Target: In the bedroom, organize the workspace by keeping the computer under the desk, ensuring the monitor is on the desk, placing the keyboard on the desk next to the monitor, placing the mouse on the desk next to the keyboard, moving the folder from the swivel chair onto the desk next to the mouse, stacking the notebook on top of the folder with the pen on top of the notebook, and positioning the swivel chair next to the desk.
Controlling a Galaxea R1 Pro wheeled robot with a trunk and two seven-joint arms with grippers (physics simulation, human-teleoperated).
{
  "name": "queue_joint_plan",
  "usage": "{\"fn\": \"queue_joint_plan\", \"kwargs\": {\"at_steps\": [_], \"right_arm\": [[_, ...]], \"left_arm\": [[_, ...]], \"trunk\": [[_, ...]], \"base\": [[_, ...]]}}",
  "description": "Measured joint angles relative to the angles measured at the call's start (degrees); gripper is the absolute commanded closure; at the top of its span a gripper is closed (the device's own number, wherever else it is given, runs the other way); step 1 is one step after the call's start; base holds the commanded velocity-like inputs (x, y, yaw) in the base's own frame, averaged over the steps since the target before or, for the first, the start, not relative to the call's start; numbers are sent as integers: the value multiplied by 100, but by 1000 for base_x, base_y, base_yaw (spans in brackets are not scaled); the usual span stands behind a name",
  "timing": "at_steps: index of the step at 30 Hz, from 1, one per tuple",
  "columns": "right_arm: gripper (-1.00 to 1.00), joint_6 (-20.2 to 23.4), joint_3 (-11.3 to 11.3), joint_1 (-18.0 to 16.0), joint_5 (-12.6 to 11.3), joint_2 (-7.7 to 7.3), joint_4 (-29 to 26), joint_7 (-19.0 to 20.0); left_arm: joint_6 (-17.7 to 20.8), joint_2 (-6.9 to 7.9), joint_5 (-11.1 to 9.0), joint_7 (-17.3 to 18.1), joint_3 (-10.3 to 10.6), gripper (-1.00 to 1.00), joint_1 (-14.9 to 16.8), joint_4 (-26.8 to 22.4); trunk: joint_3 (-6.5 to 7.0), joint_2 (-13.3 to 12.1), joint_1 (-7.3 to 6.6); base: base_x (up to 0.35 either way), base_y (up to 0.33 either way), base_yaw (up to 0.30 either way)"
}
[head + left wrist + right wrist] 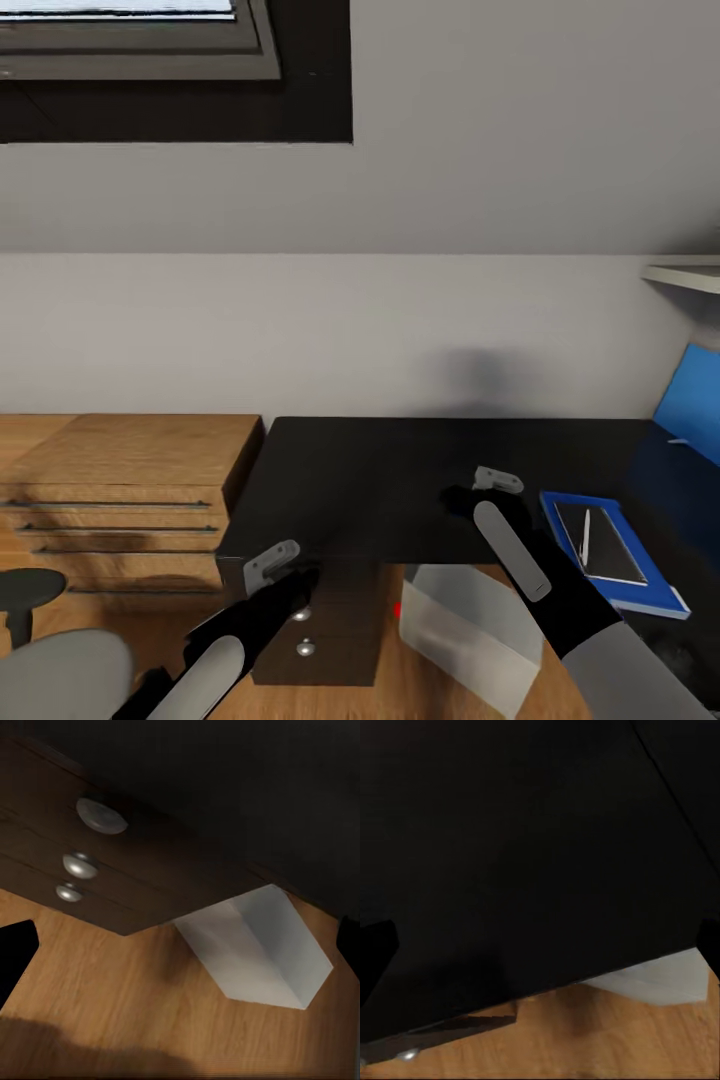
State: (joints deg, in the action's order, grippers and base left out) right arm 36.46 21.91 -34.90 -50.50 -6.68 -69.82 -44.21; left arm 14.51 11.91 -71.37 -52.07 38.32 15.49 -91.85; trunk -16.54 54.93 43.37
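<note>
My right gripper (478, 490) hovers spread over the desk (380, 480), holding nothing; my left gripper (285, 562), also spread, hangs by its front edge. The pen (586, 537) lies on the notebook (598, 543) atop the folder (655, 580); the computer (470, 630) sits under the desk.

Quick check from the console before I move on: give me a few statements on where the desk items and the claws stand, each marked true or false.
1. The notebook lies on top of the folder. True.
2. The pen lies on the wooden floor. False: it rests on the notebook.
3. The computer stands on top of the desk. False: it sits on the floor at the desk's front edge, partly under it.
4. The right claw hangs over the desk top, carrying nothing. True.
5. The left claw is gripping a drawer knob. False: it hovers near the desk's front corner, empty.
</note>
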Motion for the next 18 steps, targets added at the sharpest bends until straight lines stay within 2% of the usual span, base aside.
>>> {"fn": "queue_joint_plan", "kwargs": {"at_steps": [11, 18], "right_arm": [[-100, 0, 10, 0, 0, -5, 2, 1], [-100, -2, 93, 0, 5, -3, 2, 1]], "left_arm": [[5, 0, -1, -4, 12, -100, 0, -1], [12, -7, -7, -6, 21, -100, 0, 1]], "trunk": [[0, 0, 0], [0, 1, 1]], "base": [[-278, 210, 0], [-319, 65, 0]]}}
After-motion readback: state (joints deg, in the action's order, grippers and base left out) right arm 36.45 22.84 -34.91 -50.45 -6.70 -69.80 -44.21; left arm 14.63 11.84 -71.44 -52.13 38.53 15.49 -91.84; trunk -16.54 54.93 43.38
